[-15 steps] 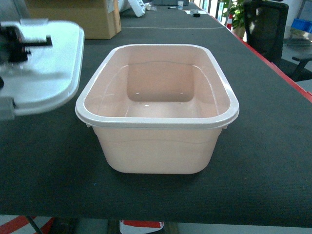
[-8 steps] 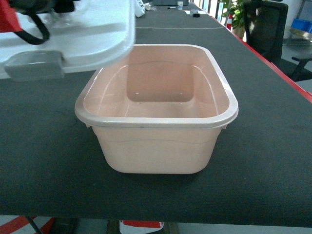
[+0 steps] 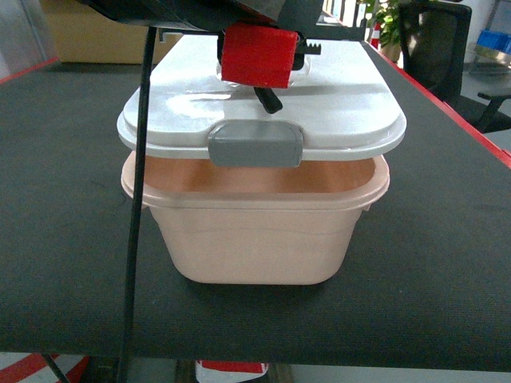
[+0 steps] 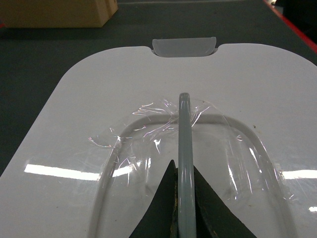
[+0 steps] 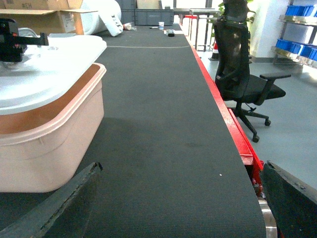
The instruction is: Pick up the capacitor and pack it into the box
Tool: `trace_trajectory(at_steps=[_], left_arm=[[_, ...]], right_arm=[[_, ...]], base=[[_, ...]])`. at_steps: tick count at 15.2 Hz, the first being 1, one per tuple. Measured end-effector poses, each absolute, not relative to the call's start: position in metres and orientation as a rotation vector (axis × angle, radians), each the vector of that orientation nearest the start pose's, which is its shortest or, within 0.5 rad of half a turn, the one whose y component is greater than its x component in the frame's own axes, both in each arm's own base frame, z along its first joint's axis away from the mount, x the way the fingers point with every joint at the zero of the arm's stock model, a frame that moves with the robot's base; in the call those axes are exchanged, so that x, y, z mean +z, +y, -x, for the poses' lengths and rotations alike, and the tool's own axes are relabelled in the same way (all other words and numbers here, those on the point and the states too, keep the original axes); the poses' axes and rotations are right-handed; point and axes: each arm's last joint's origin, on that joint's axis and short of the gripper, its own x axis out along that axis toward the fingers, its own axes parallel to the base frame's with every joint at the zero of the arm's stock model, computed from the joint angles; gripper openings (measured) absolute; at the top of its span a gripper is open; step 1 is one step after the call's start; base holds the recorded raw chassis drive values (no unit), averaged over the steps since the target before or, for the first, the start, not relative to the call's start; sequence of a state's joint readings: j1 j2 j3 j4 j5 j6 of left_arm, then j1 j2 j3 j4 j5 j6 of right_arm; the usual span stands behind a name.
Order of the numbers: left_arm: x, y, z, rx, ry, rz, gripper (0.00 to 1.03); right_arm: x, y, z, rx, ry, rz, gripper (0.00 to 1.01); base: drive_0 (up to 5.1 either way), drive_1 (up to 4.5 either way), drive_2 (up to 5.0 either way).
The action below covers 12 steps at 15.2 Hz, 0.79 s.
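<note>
The box [image 3: 255, 239] stands on the dark table [image 3: 447, 239], a pale pink tub with rounded corners, and its white lid [image 3: 335, 112] hangs just over the rim, tilted so a strip of the pink inside shows under the near edge. The grey latch [image 3: 255, 145] sits on the lid's near edge, above the tub's front wall. No capacitor can be seen in any view, and the lid hides most of the inside of the tub. The left gripper [image 3: 263, 72] comes in from the top of the head view with a red block at its front and is clamped on the clear handle [image 4: 148, 119] on top of the lid; the left wrist view looks down along the closed fingers onto the handle, which is wrapped in clear film. The right gripper [image 5: 178, 198] is low over the table to the right of the tub, its two dark fingers [image 5: 54, 208] wide apart with nothing between them. A black office chair [image 5: 242, 74] stands beyond the table's red edge, and a cardboard carton [image 4: 54, 12] lies at the far end.
</note>
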<state>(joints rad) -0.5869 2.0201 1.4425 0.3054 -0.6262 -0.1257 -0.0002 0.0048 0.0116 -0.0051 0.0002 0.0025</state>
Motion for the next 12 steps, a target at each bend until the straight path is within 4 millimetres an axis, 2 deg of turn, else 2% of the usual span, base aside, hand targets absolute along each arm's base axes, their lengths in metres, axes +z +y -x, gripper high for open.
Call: trace_trajectory(at_steps=[3, 7, 12], left_arm=[[0.23, -0.244, -0.396, 0.078, 0.246, -0.044, 0.02], [0.207, -0.245, -0.401, 0.074, 0.303, -0.058, 0.02], [0.205, -0.243, -0.402, 0.073, 0.321, -0.05, 0.02]], right_arm=[[0.167, 0.0, -0.097, -0.001, -0.002, -0.003, 0.98], [0.167, 0.0, -0.097, 0.0, -0.002, -0.002, 0.98], [0.167, 0.0, -0.097, 0.0, -0.002, -0.002, 0.98]], base=[[0.0, 0.0, 0.0], [0.0, 0.0, 0.0], [0.0, 0.0, 0.0]])
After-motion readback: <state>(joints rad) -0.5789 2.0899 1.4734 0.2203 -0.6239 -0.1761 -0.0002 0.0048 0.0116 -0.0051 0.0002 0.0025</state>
